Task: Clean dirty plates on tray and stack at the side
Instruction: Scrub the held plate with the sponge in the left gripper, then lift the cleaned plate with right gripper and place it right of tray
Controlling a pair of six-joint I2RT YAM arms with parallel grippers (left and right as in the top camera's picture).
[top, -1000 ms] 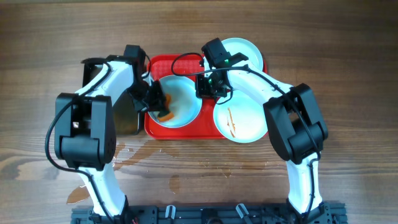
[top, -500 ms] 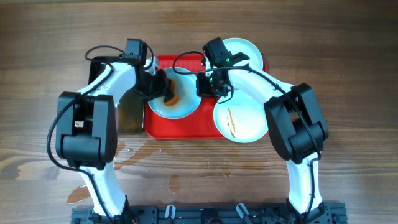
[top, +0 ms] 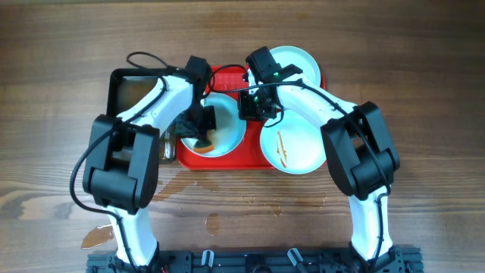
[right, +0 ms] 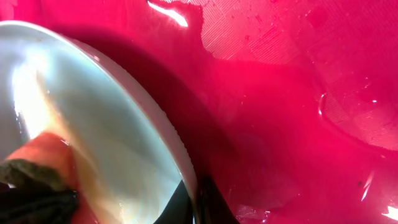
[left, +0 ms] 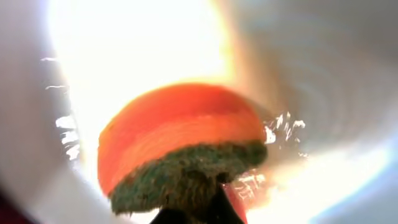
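A pale plate (top: 227, 129) sits on the left half of the red tray (top: 227, 78). My left gripper (top: 201, 121) is shut on an orange sponge with a green scouring side (top: 203, 141), pressed on the plate's lower left; the left wrist view shows the sponge (left: 180, 143) against the wet plate (left: 298, 74). My right gripper (top: 254, 106) is shut on that plate's right rim (right: 194, 186), with the tray (right: 298, 124) under it. A second plate (top: 292, 144) with orange smears lies at the right. A third plate (top: 297, 62) lies at the tray's far right.
A smaller black tray (top: 129, 87) lies left of the red tray, under my left arm. Water puddles (top: 155, 182) spread on the wooden table in front of the trays, with another wet patch (top: 212, 223) nearer the front.
My left gripper carried the sponge up across the plate and back down to its lower left, and the left arm swung right. My right gripper has held the rim without moving.
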